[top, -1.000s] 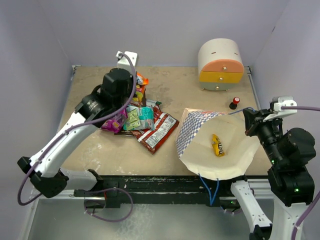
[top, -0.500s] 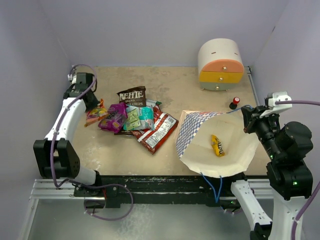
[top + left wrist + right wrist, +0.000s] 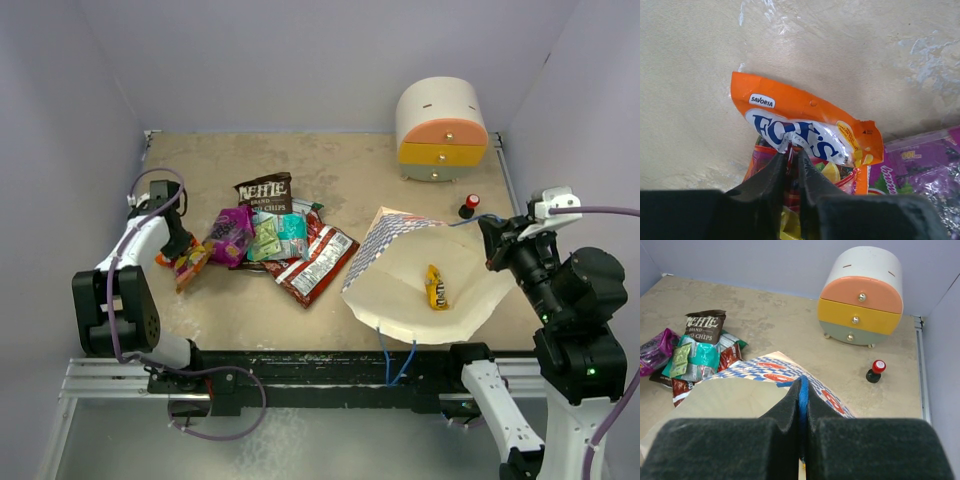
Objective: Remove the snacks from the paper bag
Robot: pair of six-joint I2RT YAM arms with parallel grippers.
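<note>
At the left edge of the counter (image 3: pixel 330 160), the left jaws stand a narrow slit apart with the near edge of the orange packet (image 3: pixel 800 110) between them; whether they grip it cannot be told. If the arm lifts away before the jaws part fully, the crinkly film may cling and be dragged off its spot. The right jaws are clamped on the thin blue handle (image 3: pixel 801 405) of the bag (image 3: pixel 378 255). The string is narrow, so a slip would likely let the mouth fall shut over the yellow packet (image 3: pixel 435 288), the one snack seen inside. A reach across to it could also sweep the pile (image 3: pixel 275 240) lying between. The bag lies on its side at the near right, mouth held wide, showing a plain cream lining and a blue-checked outside with orange-red motifs. The pile, left of the bag at mid-counter, holds dark brown, magenta, teal, green and red-and-white packets, wrinkled and overlapping.
</note>
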